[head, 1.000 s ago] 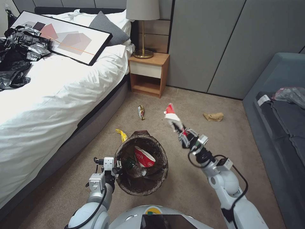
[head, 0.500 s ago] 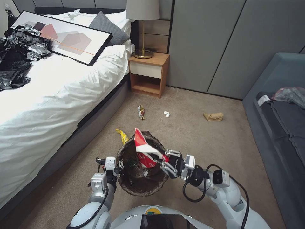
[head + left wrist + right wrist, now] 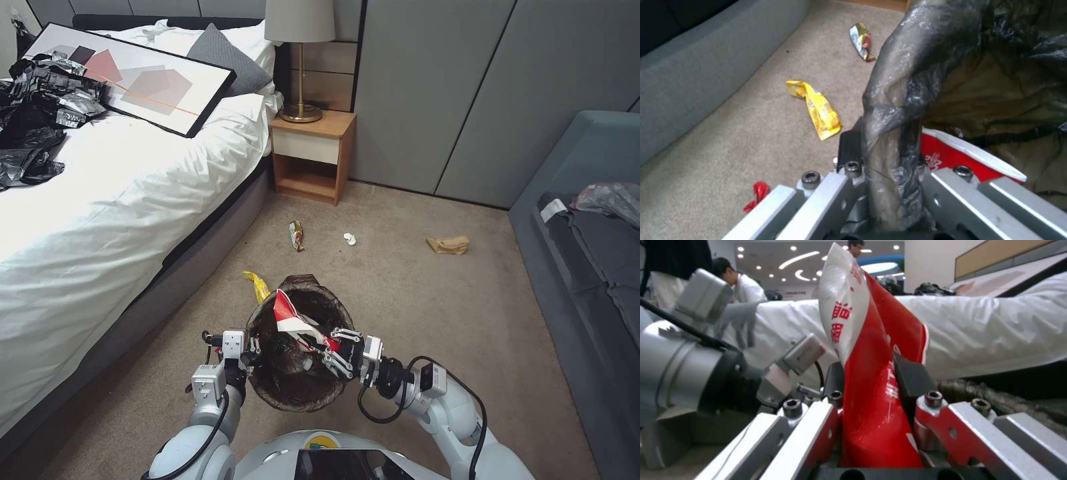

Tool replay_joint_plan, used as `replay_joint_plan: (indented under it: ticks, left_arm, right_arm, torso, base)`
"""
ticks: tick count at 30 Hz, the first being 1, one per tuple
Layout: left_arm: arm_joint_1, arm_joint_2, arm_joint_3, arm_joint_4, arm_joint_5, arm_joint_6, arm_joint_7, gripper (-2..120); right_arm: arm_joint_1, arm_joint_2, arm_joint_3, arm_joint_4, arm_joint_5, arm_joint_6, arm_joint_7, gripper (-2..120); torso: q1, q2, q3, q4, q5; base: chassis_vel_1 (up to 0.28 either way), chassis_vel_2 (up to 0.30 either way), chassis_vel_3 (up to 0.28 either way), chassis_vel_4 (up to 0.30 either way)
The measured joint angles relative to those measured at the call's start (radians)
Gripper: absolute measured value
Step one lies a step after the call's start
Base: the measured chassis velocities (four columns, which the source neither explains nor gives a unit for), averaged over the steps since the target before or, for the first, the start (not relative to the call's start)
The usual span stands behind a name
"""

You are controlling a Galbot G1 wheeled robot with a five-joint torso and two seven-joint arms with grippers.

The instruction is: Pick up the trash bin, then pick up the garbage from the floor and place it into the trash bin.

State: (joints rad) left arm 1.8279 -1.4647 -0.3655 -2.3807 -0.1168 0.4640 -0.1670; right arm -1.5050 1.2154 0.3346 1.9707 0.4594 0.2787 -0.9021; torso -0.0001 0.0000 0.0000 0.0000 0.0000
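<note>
The trash bin [image 3: 293, 397], round with a dark liner bag, hangs just above the carpet in front of me. My left gripper [image 3: 248, 348] is shut on the bin's left rim, and its fingers pinch the liner-covered rim [image 3: 891, 133]. My right gripper [image 3: 331, 347] is over the bin's opening, shut on a crushed red-and-white paper cup [image 3: 288, 319]. That cup [image 3: 853, 306] stands clamped between the right gripper [image 3: 871, 380] fingers. Another red cup [image 3: 969, 156] lies inside the bin. On the floor lie a yellow wrapper [image 3: 255, 283], a second wrapper [image 3: 297, 235], a white tissue [image 3: 349, 238] and a tan paper bag [image 3: 448, 245].
A bed [image 3: 100, 220] with a heap of black-and-silver foil bags [image 3: 37, 100] and a framed picture [image 3: 133, 77] runs along the left. A wooden nightstand [image 3: 312, 157] stands ahead and a grey sofa [image 3: 580, 220] on the right. A red scrap [image 3: 756, 195] lies left of the bin.
My right gripper swung the crushed cup from high at the right, left and down, to the bin's opening. The white tissue it hid now shows. The left gripper and bin barely moved.
</note>
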Motion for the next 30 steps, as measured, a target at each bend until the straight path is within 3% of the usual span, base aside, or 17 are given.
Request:
replay_joint_plan:
  ticks: [5,7,9,11,16,23,30]
  left_arm:
    - [0.001,-0.001,0.0,-0.003,-0.002,0.0,0.0,0]
    - [0.001,-0.001,0.0,-0.003,-0.002,0.0,0.0,0]
    - [0.003,-0.001,-0.001,-0.003,-0.002,0.0,0.0,0]
    - [0.003,-0.001,-0.002,-0.004,-0.002,0.0,0.0,0]
    - [0.002,-0.003,-0.003,-0.004,-0.002,0.0,0.0,0]
    - [0.0,-0.003,-0.003,-0.004,-0.002,0.001,0.0,0]
    - [-0.002,-0.002,-0.004,-0.004,-0.003,0.003,0.0,0]
  right_arm:
    - [0.009,0.01,-0.003,-0.023,-0.014,0.008,0.012,34]
    - [0.01,0.01,-0.003,-0.024,-0.015,0.008,0.012,34]
    - [0.011,0.009,-0.003,-0.027,-0.016,0.008,0.013,47]
    - [0.011,0.009,-0.003,-0.027,-0.016,0.008,0.014,51]
    - [0.012,0.011,-0.002,-0.032,-0.018,0.011,0.015,74]
    - [0.012,0.007,0.002,-0.033,-0.018,0.011,0.015,97]
    - [0.01,0.006,0.011,-0.021,-0.019,0.013,0.018,100]
  torso:
    - [0.0,0.0,0.0,0.0001,0.0]
    - [0.0,0.0,0.0,0.0001,0.0]
    - [0.0,0.0,0.0,0.0,0.0]
    - [0.0,0.0,0.0,0.0,0.0]
    - [0.0,0.0,0.0,0.0,0.0]
    - [0.0,0.0,0.0,0.0,0.0]
    - [0.0,0.0,0.0,0.0,0.0]
  base:
    - [0.0,0.0,0.0,0.0]
    - [0.0,0.0,0.0,0.0]
    - [0.0,0.0,0.0,0.0]
    - [0.0,0.0,0.0,0.0]
    - [0.0,0.0,0.0,0.0]
    - [0.0,0.0,0.0,0.0]
    - [0.0,0.0,0.0,0.0]
